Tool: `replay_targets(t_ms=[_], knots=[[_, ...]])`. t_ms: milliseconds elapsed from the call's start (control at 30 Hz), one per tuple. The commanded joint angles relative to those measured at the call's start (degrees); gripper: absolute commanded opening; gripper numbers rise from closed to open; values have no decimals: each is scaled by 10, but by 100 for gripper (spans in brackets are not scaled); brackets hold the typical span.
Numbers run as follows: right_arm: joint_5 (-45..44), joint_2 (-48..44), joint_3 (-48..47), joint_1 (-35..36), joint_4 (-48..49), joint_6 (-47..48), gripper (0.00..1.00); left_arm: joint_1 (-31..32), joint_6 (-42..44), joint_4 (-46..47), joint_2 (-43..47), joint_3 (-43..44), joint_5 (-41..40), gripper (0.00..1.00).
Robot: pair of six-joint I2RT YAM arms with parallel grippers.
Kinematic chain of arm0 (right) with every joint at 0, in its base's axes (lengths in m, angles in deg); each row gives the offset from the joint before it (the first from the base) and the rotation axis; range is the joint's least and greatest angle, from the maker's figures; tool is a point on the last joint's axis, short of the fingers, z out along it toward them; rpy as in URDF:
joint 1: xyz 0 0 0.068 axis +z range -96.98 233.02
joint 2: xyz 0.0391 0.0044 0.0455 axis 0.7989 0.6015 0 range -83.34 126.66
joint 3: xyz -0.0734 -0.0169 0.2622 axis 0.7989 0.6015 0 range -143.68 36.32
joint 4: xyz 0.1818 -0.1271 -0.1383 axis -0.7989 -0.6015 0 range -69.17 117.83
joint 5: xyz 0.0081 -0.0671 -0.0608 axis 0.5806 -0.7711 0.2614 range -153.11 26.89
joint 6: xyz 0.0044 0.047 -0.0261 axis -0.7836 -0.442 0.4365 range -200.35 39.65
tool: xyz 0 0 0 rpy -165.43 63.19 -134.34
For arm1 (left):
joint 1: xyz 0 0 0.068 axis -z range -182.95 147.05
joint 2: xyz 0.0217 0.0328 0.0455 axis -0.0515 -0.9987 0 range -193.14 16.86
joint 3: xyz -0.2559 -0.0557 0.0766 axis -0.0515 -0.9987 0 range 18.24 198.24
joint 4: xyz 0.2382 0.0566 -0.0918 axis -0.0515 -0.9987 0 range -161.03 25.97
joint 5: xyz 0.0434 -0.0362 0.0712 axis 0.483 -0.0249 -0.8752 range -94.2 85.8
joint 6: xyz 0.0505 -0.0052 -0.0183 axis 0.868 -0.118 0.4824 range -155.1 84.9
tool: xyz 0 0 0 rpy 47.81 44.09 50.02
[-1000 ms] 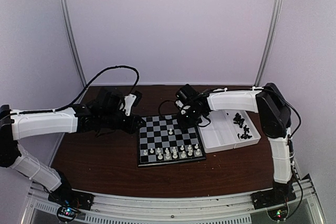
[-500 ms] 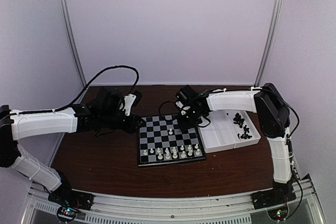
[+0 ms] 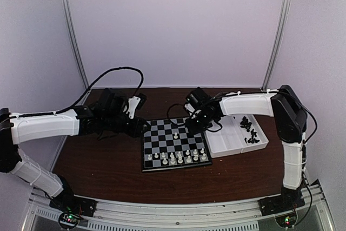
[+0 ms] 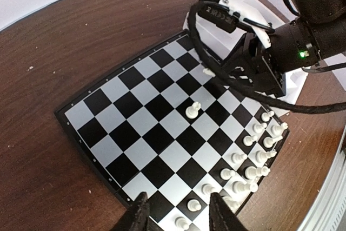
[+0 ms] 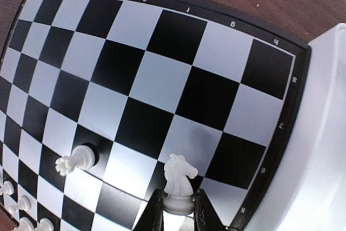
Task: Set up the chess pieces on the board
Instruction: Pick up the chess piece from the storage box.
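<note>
Right gripper (image 5: 176, 215) is seen clamped on the base of a tipped-over white knight (image 5: 179, 178), held at the board's (image 5: 162, 52) edge just beside the tray (image 5: 330, 133), while the white rows (image 3: 178, 158) lie away from it, toward the near edge.

Right wrist view: the lower edge cuts off the right gripper (image 5: 178, 216), leaving only two finger stubs. The foot of the knight (image 5: 179, 179) pinched between them is visible.

Left wrist view: the left gripper (image 4: 178, 215) shows only its spread tips, and the edge crops a white piece (image 4: 182, 222) between them.

Top view: the black pieces (image 3: 247, 124) right of the right jaws are too small to identify.
</note>
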Motion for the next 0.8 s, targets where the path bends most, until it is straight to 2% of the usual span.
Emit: replay_targets(t_ms=[0,300,567,767], knots=[[-6,-97,53,-2,62,15,16,0,-20,7,-2,50,38,41],[61,-248,184,7,205,73,17,-17,-117,8,-43,139,145,49],[83,-300,199,27,236,112,16,-20,-205,6,-107,220,234,50],[86,-312,198,40,244,127,16,-20,-241,9,-136,250,248,49]])
